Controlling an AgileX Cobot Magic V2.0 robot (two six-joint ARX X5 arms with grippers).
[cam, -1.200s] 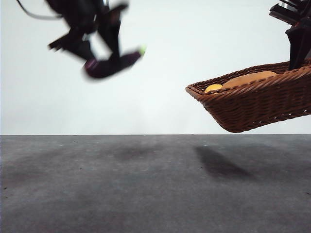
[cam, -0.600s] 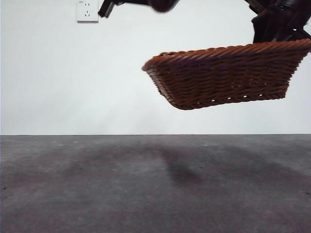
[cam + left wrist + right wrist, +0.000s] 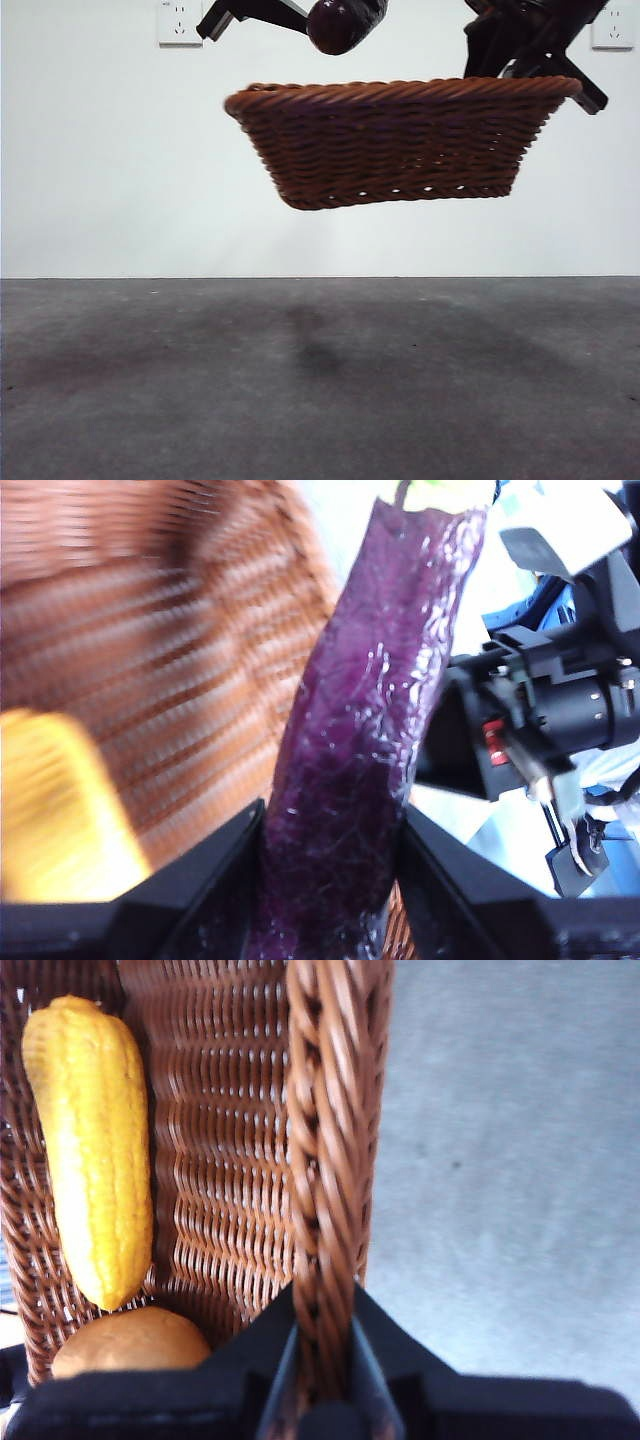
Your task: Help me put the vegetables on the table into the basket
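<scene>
wicker, dark brown and woven, the basket [image 3: 395, 145] hangs in the air well above the grey desk [image 3: 320, 380], roughly level, its braided rim uppermost. the right gripper [image 3: 322, 1380] holds it by that rim: its two black fingers [image 3: 255, 1345] are closed on the braid, one on the inside wall and one on the outside, at the basket's right end in the front view [image 3: 525, 45]. inside the basket lie a yellow corn cob [image 3: 90, 1145] along the woven floor and a brown potato [image 3: 130, 1342] just beside the cob's tip, near the held rim. the left gripper [image 3: 330, 880] is clamped on the dark purple eggplant [image 3: 365, 750], fingers pressed against both of its sides, the green stem end pointing away from the wrist. in the front view the eggplant's rounded end [image 3: 342, 24] hangs just above the basket's rim, over the opening, apart from the wicker. the corn cob shows as a yellow blur [image 3: 55, 810] below it in the left wrist view. two white wall sockets [image 3: 180, 22] sit on the pale wall behind.
</scene>
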